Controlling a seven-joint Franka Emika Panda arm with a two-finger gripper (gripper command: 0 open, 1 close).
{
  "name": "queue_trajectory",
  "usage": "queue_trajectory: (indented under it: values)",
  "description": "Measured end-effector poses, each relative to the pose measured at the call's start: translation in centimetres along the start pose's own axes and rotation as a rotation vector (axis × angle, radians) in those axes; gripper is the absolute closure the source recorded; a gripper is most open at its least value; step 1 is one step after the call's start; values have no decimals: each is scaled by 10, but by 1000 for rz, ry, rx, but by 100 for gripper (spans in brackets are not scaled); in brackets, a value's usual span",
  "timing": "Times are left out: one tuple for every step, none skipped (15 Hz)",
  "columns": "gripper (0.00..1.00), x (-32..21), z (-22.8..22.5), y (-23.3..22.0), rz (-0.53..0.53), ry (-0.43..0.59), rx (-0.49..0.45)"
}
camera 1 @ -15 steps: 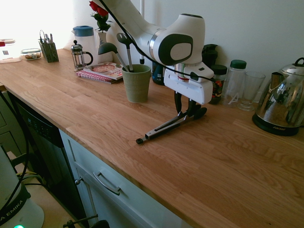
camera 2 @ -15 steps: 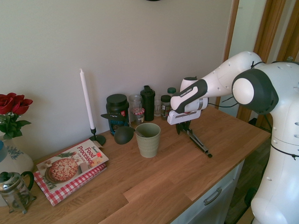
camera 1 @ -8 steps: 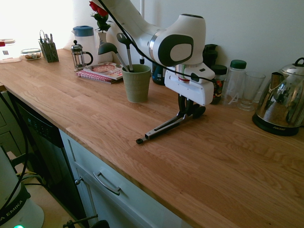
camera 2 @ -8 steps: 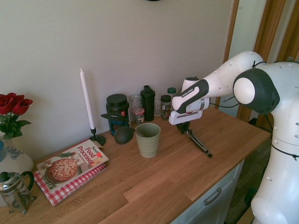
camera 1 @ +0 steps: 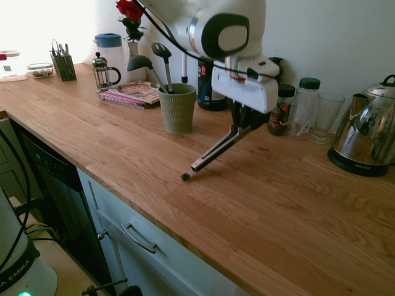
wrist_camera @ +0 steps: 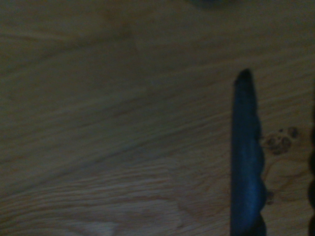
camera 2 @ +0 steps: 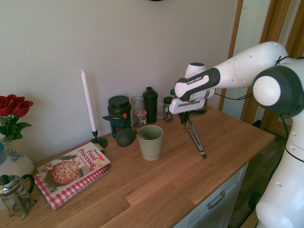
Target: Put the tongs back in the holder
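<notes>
The claw (camera 1: 242,125) pinches the tongs (camera 1: 216,150) near their black tip end and holds them slanting in mid-frame.

The tongs hang at a slope right of the green holder (camera 1: 178,108), the small end knob low, just over or touching the wooden counter (camera 1: 123,148); I cannot tell which. Slim, stiff and light, smooth metal that may swivel in a pinch taken so far from the middle. The holder sits left of centre with two dark ladles (camera 1: 143,63) already inside, so room looks limited.

White arm (camera 2: 247,66), dark grey joint caps (black cable alongside).
</notes>
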State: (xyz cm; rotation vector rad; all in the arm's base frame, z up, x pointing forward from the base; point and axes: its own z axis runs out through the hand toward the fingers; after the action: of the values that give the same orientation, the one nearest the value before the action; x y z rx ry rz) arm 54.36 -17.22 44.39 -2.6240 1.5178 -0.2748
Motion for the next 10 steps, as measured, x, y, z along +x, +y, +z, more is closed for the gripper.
queue_trajectory:
  values:
    - [100, -5, -27, -6, -12, 4, 18]
    - [100, -11, -52, -12, -21, 6, 34]
    - [100, -18, -74, -19, -33, 9, 47]
    - [100, -25, -97, -27, -50, 13, 61]
    - [100, -33, -120, -35, -70, 23, 78]
    - [100, -42, -144, -45, -94, 38, 100]
    - [100, -54, -170, -58, -124, 64, 132]
    - [100, -70, -193, -72, -162, 94, 161]
    - [100, -90, -211, -86, -211, 115, 186]
    - [100, -112, -223, -102, -260, 127, 207]
